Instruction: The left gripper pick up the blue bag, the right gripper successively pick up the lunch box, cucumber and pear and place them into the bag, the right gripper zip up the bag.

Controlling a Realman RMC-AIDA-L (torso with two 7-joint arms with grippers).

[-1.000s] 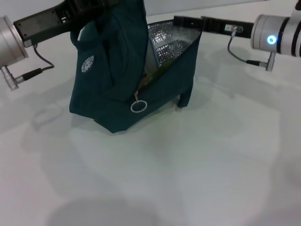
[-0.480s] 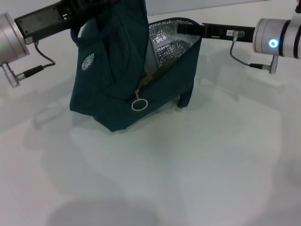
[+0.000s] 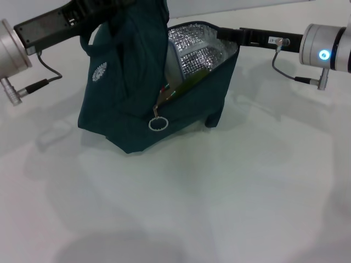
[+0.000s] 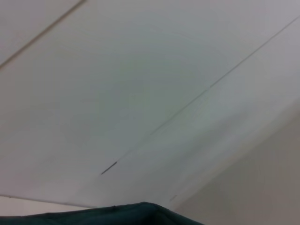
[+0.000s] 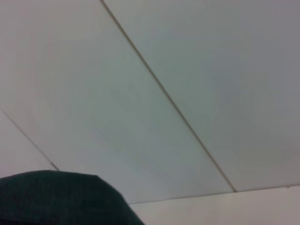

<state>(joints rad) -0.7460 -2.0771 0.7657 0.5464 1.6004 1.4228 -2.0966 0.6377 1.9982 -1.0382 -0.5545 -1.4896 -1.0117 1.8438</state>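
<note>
The blue bag (image 3: 142,93) stands on the white bench (image 3: 219,197), hoisted by its top at the far left by the left tool (image 3: 104,6), whose jaws are buried in the fabric and handles, so I cannot tell how wide they stand, though it plainly bears the bag's weight. The right tool (image 3: 222,33) reaches in from the right, level with the bag's upper rim, its tip at the edge of the silver foil lining (image 3: 200,52); whether its jaws are parted or closed cannot be made out. The mouth gapes toward this tool, and something green and yellowish shows deep inside, too hidden to name. What the next move seems to turn on is the bag's rim; the zipper ring pull (image 3: 158,124) hangs at the low near end of the opening, well below the right tool and toward the left tool's side, nearer the camera. The zipper line runs as a slant from that ring up toward the right tool's tip, so closing would likely mean descending to the ring first, then drawing it back up along that slope. The right arm is busy at the bag's rim for now.
</note>
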